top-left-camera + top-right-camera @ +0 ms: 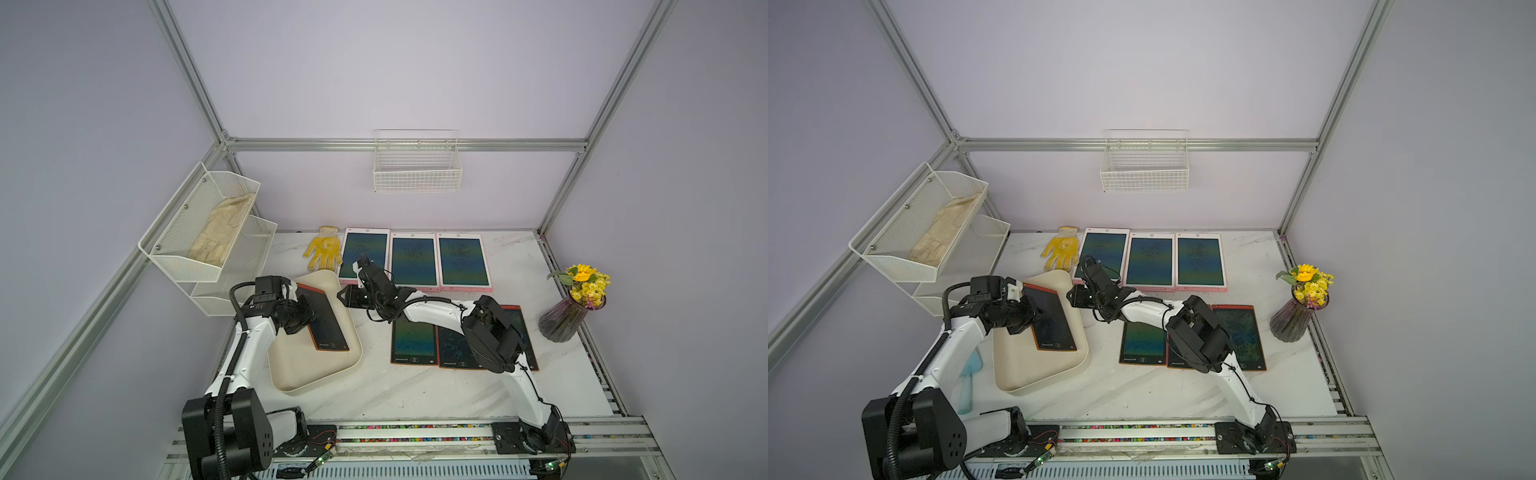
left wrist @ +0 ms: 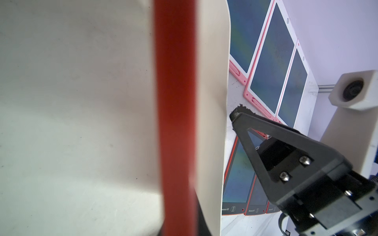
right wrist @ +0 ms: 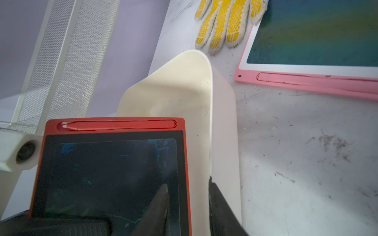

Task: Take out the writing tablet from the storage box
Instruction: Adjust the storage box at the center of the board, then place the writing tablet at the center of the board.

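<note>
Spreading beneath everything, the marble tabletop (image 1: 415,395) carries the cream storage box (image 1: 299,374), and every place below is reckoned from that box. Inside it, toward its far end, lies the red-framed writing tablet (image 1: 328,324), seemingly tilted, with one long edge lifted off the box's floor. The left claw (image 1: 311,318) is clamped tight on that lifted edge. The right claw (image 3: 188,182) hovers just outside the rim of the box's opposite long wall with its jaws apart. Neither finger rests against the wall or hangs inside the box. With nothing pinching the wall, the box may slide or tip along as the tablet rises. The right claw is close to the tablet and could snag its frame. A grip on one edge alone may let the tablet pivot and slip.
</note>
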`<action>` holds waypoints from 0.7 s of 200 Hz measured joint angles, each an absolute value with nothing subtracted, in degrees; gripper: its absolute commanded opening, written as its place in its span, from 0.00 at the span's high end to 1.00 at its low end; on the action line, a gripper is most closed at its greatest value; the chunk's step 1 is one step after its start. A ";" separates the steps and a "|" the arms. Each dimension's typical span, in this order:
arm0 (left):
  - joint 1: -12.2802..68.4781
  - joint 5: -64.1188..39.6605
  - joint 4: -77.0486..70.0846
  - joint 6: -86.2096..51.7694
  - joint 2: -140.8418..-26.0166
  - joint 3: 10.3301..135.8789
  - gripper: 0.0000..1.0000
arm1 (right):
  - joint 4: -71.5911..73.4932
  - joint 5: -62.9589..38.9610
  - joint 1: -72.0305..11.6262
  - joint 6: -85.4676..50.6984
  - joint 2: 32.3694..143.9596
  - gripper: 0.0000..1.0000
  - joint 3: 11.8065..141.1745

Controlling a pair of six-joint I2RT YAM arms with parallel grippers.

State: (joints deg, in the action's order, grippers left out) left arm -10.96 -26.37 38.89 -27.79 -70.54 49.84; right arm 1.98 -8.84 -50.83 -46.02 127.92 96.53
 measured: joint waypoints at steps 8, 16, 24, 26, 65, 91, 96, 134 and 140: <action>-11.22 -26.37 39.33 -27.66 -70.54 50.11 0.95 | 2.17 -8.93 -50.83 -46.06 127.20 0.63 95.46; -11.44 -26.33 40.01 -27.42 -70.52 50.61 0.95 | 2.50 -8.95 -50.83 -46.06 126.30 0.63 94.19; -11.68 -26.33 40.47 -27.38 -70.41 51.20 0.95 | 2.83 -8.97 -50.83 -46.09 125.27 0.63 92.73; -11.73 -26.33 40.60 -27.33 -70.35 51.37 0.95 | 2.98 -8.97 -50.83 -46.06 124.97 0.63 92.33; -12.43 -27.05 41.10 -27.40 -68.03 53.30 0.96 | 5.15 -8.75 -50.46 -46.89 119.85 0.66 85.12; -12.43 -29.36 41.30 -27.40 -67.22 53.58 0.96 | 6.70 -9.06 -50.09 -47.33 119.26 0.69 82.54; -12.47 -30.11 41.30 -27.40 -67.11 53.58 0.96 | 6.94 -9.15 -50.06 -47.35 119.26 0.69 82.00; -12.49 -35.33 40.25 -27.97 -63.96 53.58 0.95 | 8.67 -10.76 -50.00 -48.27 119.26 0.70 77.67; -12.49 -35.75 39.86 -28.10 -62.98 53.58 0.95 | 8.69 -11.18 -50.09 -48.47 119.26 0.70 77.34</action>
